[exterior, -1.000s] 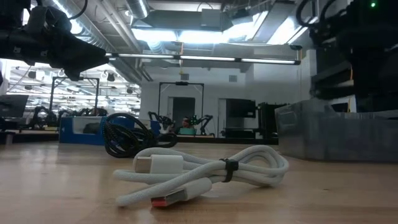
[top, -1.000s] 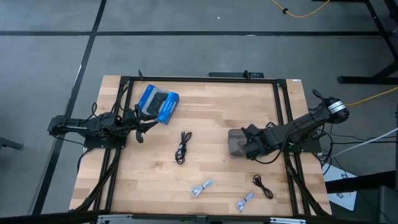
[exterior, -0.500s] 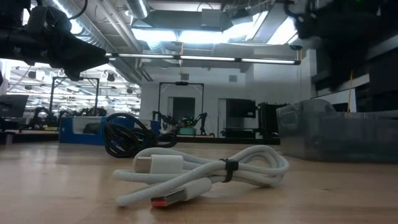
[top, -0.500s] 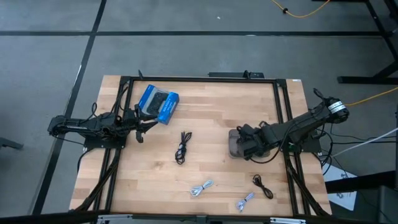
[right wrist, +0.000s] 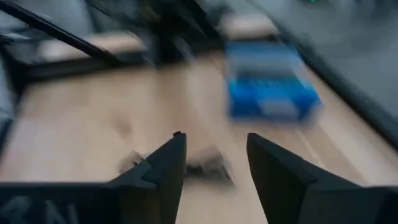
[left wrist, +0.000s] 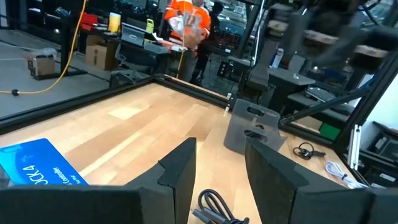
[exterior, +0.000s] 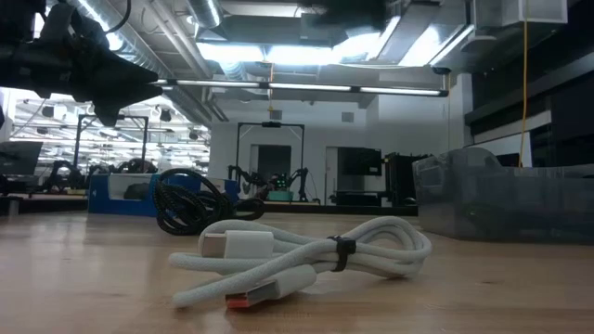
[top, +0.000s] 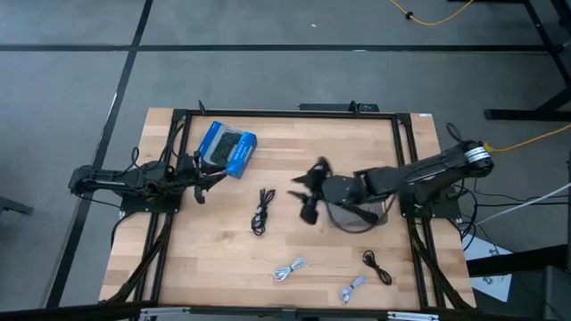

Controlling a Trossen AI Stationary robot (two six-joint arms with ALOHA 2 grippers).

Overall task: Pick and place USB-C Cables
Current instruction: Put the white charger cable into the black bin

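Observation:
A black USB-C cable bundle point(top: 261, 210) lies mid-table, seen too in the left wrist view point(left wrist: 214, 208) and the low view point(exterior: 190, 204). Another black bundle point(top: 376, 266) and two white bundles point(top: 288, 269) point(top: 351, 288) lie near the table's near edge; one white bundle point(exterior: 306, 260) fills the low view. A third black bundle is not visible. My right gripper point(top: 308, 192) point(right wrist: 211, 155) hovers open, blurred, right of the central black bundle. My left gripper point(top: 202, 184) point(left wrist: 217, 174) waits open at the table's left.
The clear grey tray point(top: 357, 214) point(exterior: 501, 199) sits under my right arm at the table's right. A blue-and-black package point(top: 227, 149) point(right wrist: 270, 87) lies toward the far left corner. A black frame edges the table. Bare wood lies between the bundles.
My right gripper has swung fast from over the tray toward the table's left, stopping short of the central black bundle, and its arm has left the low view's right side. The cables, tray and package stayed where they were.

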